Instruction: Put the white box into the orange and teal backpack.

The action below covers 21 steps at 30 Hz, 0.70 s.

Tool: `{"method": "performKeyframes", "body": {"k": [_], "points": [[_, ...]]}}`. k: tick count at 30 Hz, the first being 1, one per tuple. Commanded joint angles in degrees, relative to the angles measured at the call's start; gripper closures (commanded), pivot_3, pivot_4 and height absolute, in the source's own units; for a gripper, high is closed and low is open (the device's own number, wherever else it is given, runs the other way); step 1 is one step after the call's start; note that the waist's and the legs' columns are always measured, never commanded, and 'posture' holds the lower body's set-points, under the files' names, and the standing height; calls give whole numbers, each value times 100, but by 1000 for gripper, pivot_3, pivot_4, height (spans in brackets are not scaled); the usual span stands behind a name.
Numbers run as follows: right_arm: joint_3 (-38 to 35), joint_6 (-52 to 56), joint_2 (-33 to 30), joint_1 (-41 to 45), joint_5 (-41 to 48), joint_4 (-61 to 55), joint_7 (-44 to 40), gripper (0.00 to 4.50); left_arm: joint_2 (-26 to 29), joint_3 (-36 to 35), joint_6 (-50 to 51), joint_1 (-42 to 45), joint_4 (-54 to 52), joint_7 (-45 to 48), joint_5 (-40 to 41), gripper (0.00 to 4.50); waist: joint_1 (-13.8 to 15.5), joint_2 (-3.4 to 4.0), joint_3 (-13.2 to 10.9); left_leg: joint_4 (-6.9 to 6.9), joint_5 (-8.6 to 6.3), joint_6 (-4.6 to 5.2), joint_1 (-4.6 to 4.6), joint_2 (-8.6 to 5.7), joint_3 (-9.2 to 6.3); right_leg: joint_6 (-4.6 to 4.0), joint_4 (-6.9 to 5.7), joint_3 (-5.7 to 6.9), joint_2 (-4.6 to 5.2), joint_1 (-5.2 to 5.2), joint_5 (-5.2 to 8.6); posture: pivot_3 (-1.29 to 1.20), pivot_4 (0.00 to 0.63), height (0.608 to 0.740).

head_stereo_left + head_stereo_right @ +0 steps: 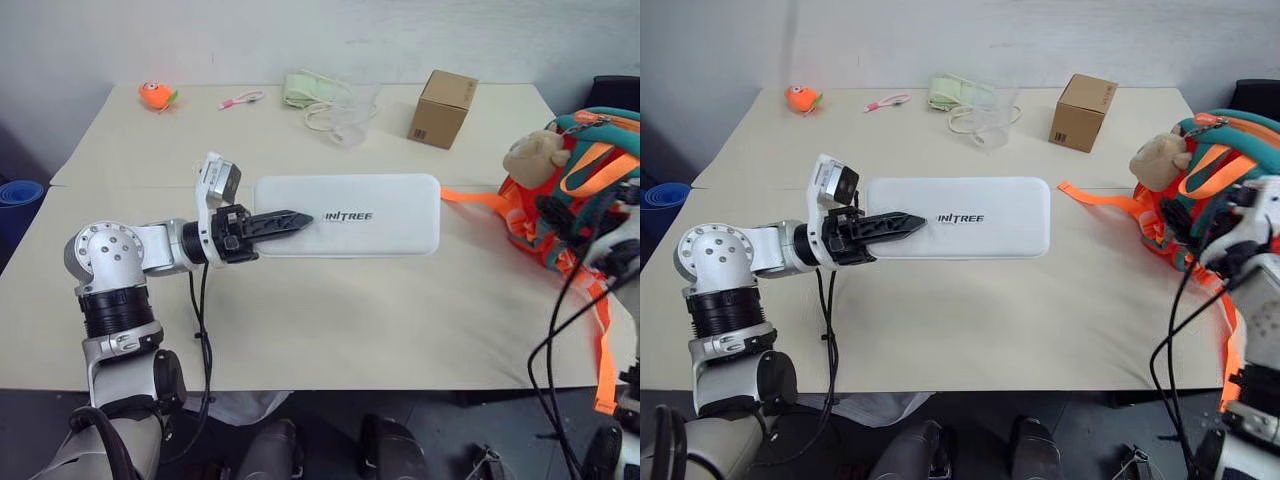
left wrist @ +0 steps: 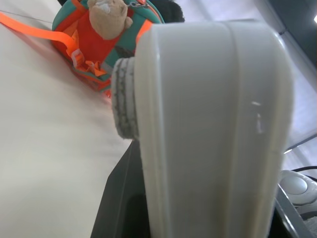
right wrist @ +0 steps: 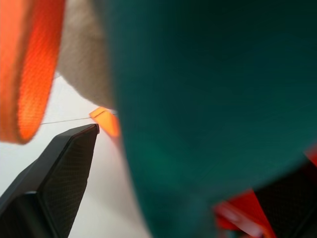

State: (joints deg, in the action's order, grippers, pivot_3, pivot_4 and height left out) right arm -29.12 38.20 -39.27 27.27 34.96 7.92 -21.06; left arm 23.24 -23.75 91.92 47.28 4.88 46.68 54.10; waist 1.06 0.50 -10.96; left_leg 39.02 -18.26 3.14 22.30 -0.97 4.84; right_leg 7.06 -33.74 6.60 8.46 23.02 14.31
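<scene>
Holding the white box (image 1: 350, 215) by one short end, the left claw (image 1: 275, 224) has its black fingers clenched on it, and the box sticks straight out past the fingertips with its long axis pointing across toward the robot's right. It looks lifted off the counter (image 1: 300, 320), flat side up, lettering just beyond the tips. So the thing to move is already in hand; what matters is that the far short end of the box aims at the orange and teal backpack (image 1: 575, 190), which sits well beyond that end, with a gap between them.

The right claw (image 3: 163, 148) is the one right at the backpack. In its wrist view the fingers stand apart with teal fabric between them, so I'd call it released, not gripping yet. My guess is it needs to hold the bag open while the left arm slides the box in lengthwise.

Count: one white box, one backpack with one plush toy (image 1: 535, 155), one orange strap (image 1: 475, 197) trailing toward the box. Beyond the left claw, along the counter's back edge: one brown cardboard box (image 1: 442, 108).
</scene>
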Motion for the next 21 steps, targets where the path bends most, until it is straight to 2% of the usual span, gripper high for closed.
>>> {"method": "performKeyframes", "body": {"k": [1,8,11,14,18,21], "points": [[71,-309,17,174,-91,132,-217,918,56,-233,-222,-3,-275,-161,219,3290,2,0,0,1,0,1,-2,0,9,2,-1,4,0,0,-1,0,150,740],[279,-549,1,119,-190,44,-710,3478,180,-238,-895,-116,-378,-456,111,3290,-36,0,0,0,1,3,-1,1,43,10,-13,-8,-2,29,-5,0,150,740],[385,-397,-7,47,69,-325,-1153,4430,270,-187,-1500,-46,-294,-453,-28,3290,-81,0,0,-2,1,2,1,2,49,10,-15,-14,-4,38,-6,0,150,740],[494,-22,-78,-105,555,-959,-1723,4483,377,-66,-2011,31,-180,-356,-125,3290,-103,0,0,-8,0,1,1,5,53,10,-13,-18,-8,42,-6,0,150,740],[465,1064,-390,-583,2121,-2473,-2649,4483,478,120,-2702,277,64,-144,-316,3290,-102,-2,-2,-9,-1,-2,7,12,57,9,-10,-20,-15,50,-6,0,150,740],[205,1726,-956,-1162,3384,-3476,-3267,4483,491,332,-3210,413,95,146,-407,3290,-81,-6,-5,-13,-3,-1,12,14,56,9,-6,-17,-16,56,-5,0,150,740]]}}
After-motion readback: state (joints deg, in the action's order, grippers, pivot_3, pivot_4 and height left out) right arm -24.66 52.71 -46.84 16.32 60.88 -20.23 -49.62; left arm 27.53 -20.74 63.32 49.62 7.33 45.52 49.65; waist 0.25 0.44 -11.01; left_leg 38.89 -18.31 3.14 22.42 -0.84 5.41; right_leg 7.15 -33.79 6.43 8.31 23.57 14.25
